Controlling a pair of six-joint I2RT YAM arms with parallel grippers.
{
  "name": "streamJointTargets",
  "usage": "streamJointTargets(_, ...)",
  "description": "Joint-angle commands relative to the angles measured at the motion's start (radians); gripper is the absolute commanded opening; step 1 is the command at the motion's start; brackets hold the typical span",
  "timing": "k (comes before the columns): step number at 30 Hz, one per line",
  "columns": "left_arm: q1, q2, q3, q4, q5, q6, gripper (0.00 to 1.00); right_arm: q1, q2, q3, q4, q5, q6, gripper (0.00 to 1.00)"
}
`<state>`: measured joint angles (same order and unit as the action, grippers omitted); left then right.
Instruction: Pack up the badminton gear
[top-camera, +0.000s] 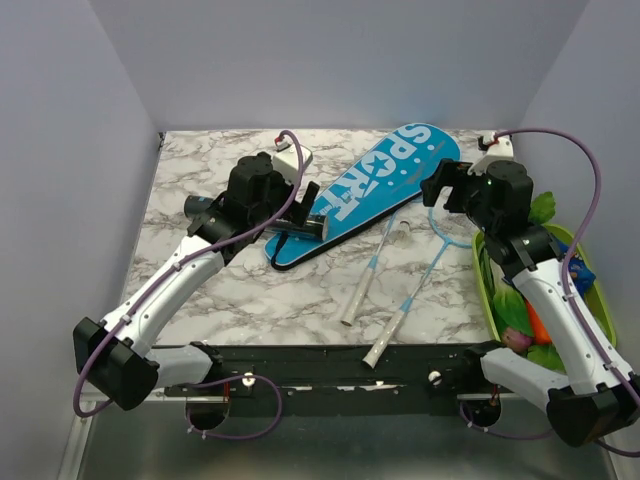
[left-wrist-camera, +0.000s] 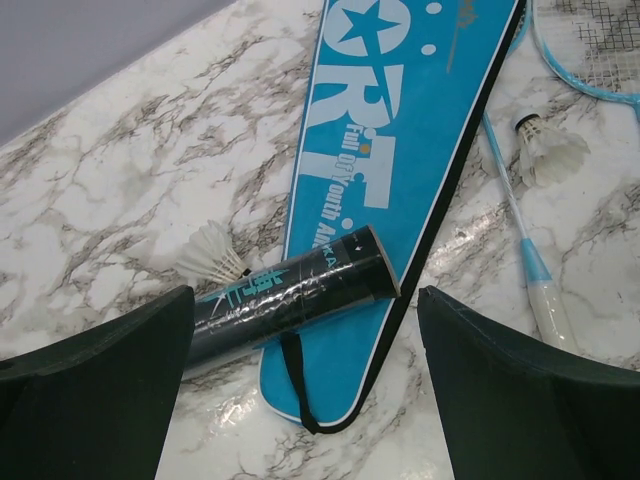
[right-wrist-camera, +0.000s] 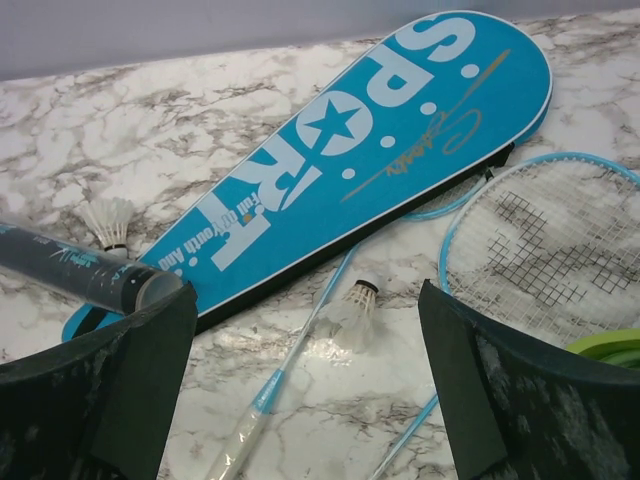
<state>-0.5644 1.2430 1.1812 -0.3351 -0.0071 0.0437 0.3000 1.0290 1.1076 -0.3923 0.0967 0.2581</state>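
Note:
The cyan "SPORT" bag (top-camera: 370, 190) lies diagonally at the table's back centre. A black shuttlecock tube (left-wrist-camera: 290, 295) rests across its narrow end. Two light-blue rackets lie to the bag's right, white handles toward me: one (top-camera: 362, 285) has its head tucked under the bag, the other (top-camera: 405, 310) has its head (right-wrist-camera: 540, 230) by the tray. A shuttlecock (right-wrist-camera: 345, 315) lies by a shaft, another (left-wrist-camera: 212, 255) beside the tube. My left gripper (top-camera: 300, 188) hovers open over the tube and the bag's end (left-wrist-camera: 340, 370). My right gripper (top-camera: 450, 182) is open and empty above the racket shafts.
A green tray (top-camera: 590, 290) of toy vegetables stands at the right edge, beside my right arm. Grey walls close the table at the back and on both sides. The black arm rail (top-camera: 330, 365) runs along the near edge.

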Motion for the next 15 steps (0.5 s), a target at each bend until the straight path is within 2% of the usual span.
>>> streamJointTargets(1, -0.002, -0.050, -0.020, 0.027, 0.021, 0.030, 0.99, 0.002, -0.007, 0.018, -0.022, 0.041, 0.006, 1.00)
streamJointTargets(5, -0.002, -0.054, -0.020, 0.024, 0.027, 0.050, 0.99, 0.002, -0.004, 0.014, -0.043, 0.049, 0.032, 1.00)
streamJointTargets(8, -0.002, -0.057, -0.015, 0.016, 0.024, 0.061, 0.99, 0.002, 0.005, 0.011, -0.040, -0.015, -0.002, 1.00)
streamJointTargets(15, -0.002, -0.039, -0.009, -0.030, 0.061, 0.131, 0.99, 0.002, 0.037, 0.034, -0.092, -0.049, -0.034, 1.00)
